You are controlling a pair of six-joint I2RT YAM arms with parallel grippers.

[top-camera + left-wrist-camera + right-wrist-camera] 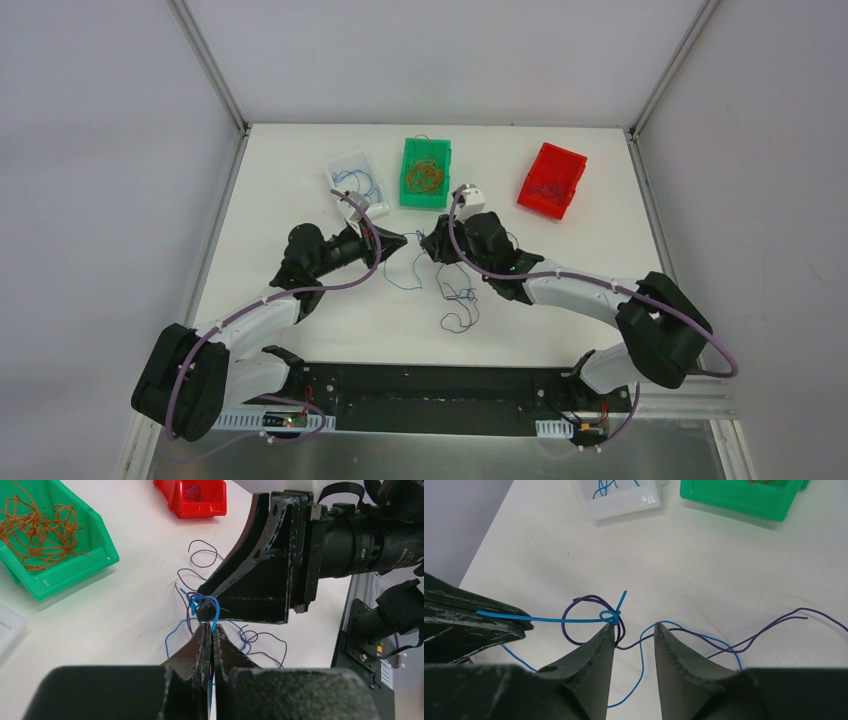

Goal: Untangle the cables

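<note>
Two loose tails (458,300), blue and purple, trail over the desk (270,200) toward its near edge. Above them, over the desk's middle, the cables meet in a small knot (610,616). The left claw (210,627) is clenched on the blue cable (554,619), which runs taut to the knot. The right claw (634,626) stands released, one fingertip just beside the knot, the purple cable (574,601) looping just beyond. To do this well, I judge the right claw should close on the purple loop, not the blue, then pull gently sideways so the hitch loosens rather than tightens. Along the far edge sit the clear bin (624,507), green bin (75,575) and red bin (565,157), each holding strands.
</note>
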